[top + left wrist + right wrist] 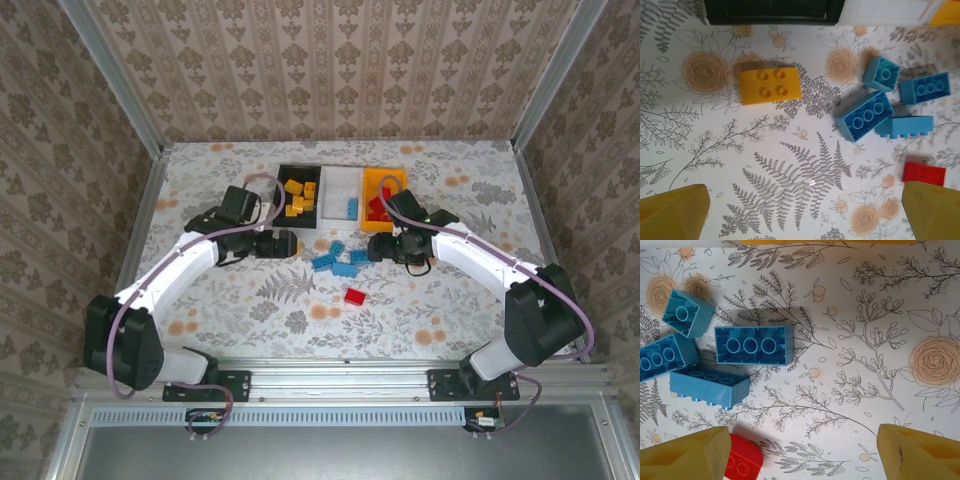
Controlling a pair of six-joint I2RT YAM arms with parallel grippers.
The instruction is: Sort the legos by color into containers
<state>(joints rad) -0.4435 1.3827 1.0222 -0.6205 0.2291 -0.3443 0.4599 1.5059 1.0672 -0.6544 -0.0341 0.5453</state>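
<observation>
Both spread and empty: left gripper [805, 215] should straddle the yellow brick [770, 85] squarely; right gripper [802, 455], single out one blue brick [754, 345].

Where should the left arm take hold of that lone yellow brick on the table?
Probably best from straight above, pinching the yellow brick across its two longer side walls. It lies flat, studs up, with bare tablecloth all round, so both walls are free.

Three containers [335, 185] behind, loose legos [338, 262] before them
</observation>
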